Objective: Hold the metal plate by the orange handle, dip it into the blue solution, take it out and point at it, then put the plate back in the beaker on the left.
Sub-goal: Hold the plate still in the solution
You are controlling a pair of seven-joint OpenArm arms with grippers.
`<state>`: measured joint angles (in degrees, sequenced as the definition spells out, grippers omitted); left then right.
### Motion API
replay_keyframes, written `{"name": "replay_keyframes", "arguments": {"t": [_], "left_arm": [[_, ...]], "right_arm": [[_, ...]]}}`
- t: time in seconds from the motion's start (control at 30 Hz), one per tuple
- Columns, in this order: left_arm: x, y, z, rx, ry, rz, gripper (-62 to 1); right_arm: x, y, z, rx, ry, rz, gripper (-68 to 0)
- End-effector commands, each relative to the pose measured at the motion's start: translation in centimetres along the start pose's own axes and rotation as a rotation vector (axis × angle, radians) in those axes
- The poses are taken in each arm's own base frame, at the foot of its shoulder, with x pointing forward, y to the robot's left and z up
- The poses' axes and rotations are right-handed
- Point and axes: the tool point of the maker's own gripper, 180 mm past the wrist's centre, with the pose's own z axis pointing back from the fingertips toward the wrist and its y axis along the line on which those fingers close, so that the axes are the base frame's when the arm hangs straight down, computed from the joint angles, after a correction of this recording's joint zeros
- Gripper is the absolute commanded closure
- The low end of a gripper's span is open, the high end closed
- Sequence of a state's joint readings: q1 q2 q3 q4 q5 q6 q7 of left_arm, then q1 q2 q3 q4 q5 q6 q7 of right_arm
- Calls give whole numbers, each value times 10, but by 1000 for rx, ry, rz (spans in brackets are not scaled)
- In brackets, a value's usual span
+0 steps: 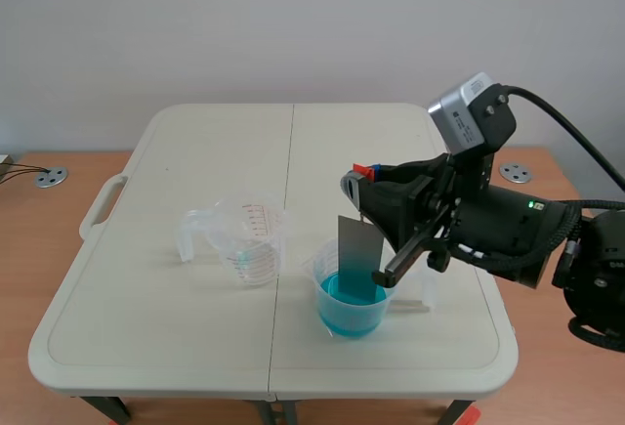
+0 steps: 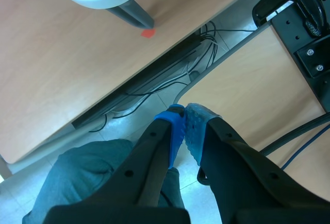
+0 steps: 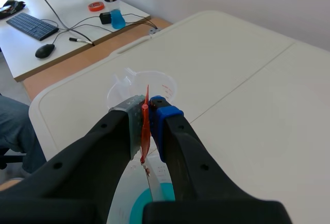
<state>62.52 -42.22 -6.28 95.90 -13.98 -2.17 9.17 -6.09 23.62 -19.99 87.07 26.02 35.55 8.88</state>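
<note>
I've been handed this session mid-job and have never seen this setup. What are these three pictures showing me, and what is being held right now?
The machine is two black robot arms, each ending in a two-fingered gripper. The wide picture is taken from between the arms, looking across the white table; only the right arm shows in it. The other two pictures come from a camera on each wrist, looking past that arm's own fingers.

On the table stand an empty clear beaker and a beaker of blue solution. The right gripper is shut on the orange handle of a metal plate, and the plate's lower end sits down in the blue solution.

The left gripper is shut on nothing. It hangs off the table, above some cables.
</note>
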Motion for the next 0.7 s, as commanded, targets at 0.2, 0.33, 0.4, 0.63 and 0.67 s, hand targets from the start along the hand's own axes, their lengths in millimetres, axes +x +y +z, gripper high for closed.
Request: {"name": "replay_keyframes", "arguments": {"t": [0.2, 0.33, 0.4, 0.63, 0.67], "left_arm": [[5, -5, 0, -11, -19, 13, -16], [6, -6, 0, -12, -19, 13, -16], [8, -5, 0, -12, -27, 11, -16], [22, 6, -5, 12, -63, 0, -16], [24, 8, -6, 16, -69, -2, -16]], "right_arm": [[35, 8, 9, 7, -60, 48, -13], [46, 11, 15, 0, -72, 73, -13], [52, 13, 17, -3, -73, 88, -13], [70, 17, 24, -14, -87, 135, -13], [72, 17, 25, -17, -86, 144, -13]]}}
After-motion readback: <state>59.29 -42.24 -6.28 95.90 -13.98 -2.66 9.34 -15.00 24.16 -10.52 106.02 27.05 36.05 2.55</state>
